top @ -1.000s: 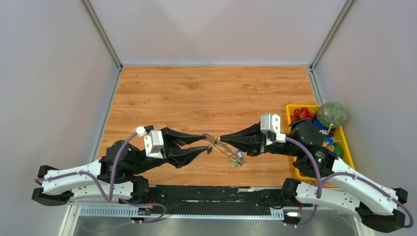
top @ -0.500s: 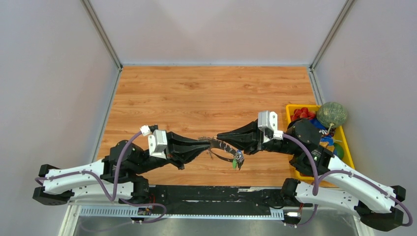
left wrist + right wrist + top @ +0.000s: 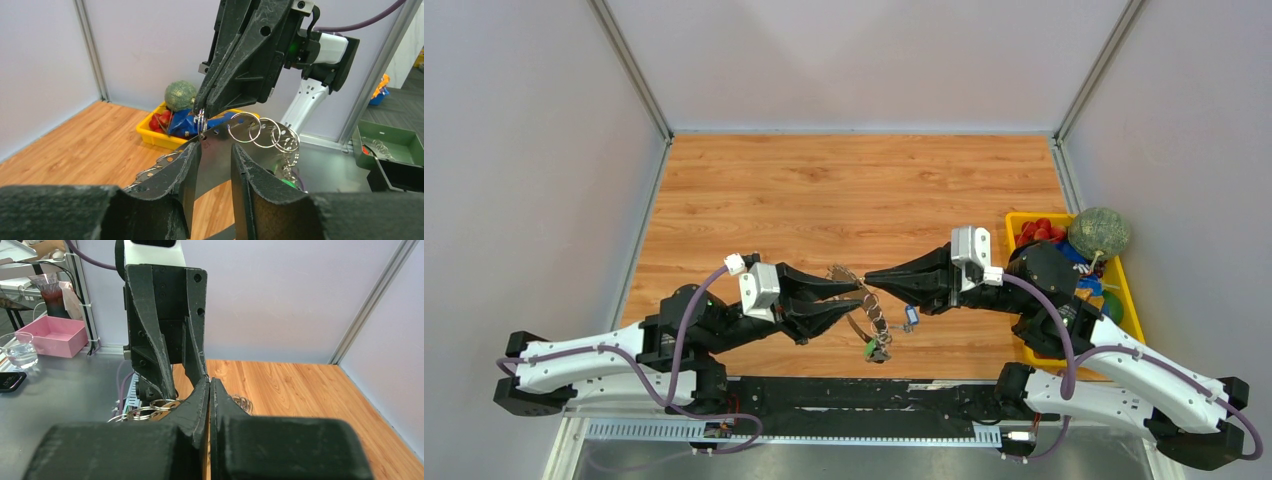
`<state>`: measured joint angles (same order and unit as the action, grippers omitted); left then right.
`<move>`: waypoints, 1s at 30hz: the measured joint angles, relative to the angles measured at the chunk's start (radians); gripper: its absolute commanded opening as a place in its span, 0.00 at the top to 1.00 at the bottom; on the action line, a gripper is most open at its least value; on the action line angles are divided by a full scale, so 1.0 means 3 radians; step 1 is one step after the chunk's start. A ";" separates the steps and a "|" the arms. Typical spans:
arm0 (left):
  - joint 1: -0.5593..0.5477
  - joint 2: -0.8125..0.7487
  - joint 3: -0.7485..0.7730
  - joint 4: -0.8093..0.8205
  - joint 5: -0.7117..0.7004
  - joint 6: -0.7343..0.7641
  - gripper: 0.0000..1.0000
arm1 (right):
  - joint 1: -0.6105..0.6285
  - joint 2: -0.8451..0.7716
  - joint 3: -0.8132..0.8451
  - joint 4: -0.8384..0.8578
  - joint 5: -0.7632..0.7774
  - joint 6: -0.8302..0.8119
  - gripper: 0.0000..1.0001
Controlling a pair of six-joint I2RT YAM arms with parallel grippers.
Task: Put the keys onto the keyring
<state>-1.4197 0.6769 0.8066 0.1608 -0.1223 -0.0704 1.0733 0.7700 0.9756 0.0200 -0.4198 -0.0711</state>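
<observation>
The keyring is a thin silvery band strung with small rings. It hangs from my right gripper, which is shut on its upper end above the table. A key with a green tag dangles at its lower part, and one with a blue tag lies on the table. My left gripper is open, its fingers on either side of the band without gripping it. In the left wrist view the band runs between my open fingers, the right gripper pinches it, and the green tag shows low.
A yellow bin at the right table edge holds red pieces and a green ball. The walls stand close on both sides.
My left gripper has closed a little. The keyring has swung down to hang from the right gripper, and the key with the green tag has moved left and nearer.
</observation>
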 measured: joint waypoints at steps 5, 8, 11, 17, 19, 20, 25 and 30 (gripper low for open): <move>0.0000 0.0039 -0.0001 0.0000 -0.0010 0.0001 0.64 | -0.0001 0.0005 0.0000 0.0005 -0.0029 0.0010 1.00; 0.0000 0.0038 0.0000 0.0001 -0.0023 0.0001 0.65 | -0.0001 0.0023 0.0000 0.0022 -0.0050 0.0013 1.00; 0.0000 0.0038 -0.0001 0.0001 -0.0036 0.0001 0.65 | -0.0001 0.0033 0.0000 0.0024 -0.0069 0.0023 1.00; 0.0000 0.0019 0.0000 0.0003 -0.0057 0.0001 0.67 | -0.0001 0.0034 0.0000 0.0045 -0.0094 0.0034 1.00; 0.0000 0.0013 0.0000 0.0005 -0.0060 0.0003 0.68 | 0.0000 0.0034 0.0000 0.0053 -0.0106 0.0037 1.00; 0.0000 0.0010 0.0000 0.0006 -0.0061 0.0003 0.68 | -0.0001 0.0034 0.0000 0.0055 -0.0113 0.0037 1.00; 0.0000 0.0003 0.0000 0.0024 -0.0065 0.0003 0.69 | -0.0001 0.0047 0.0000 0.0078 -0.0142 0.0052 1.00; 0.0000 -0.0006 0.0000 0.0032 -0.0071 0.0003 0.71 | 0.0000 0.0053 0.0000 0.0078 -0.0182 0.0061 1.00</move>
<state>-1.4197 0.6750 0.8066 0.1703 -0.1436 -0.0696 1.0733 0.7860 0.9756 0.0433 -0.4744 -0.0528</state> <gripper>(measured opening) 0.308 0.005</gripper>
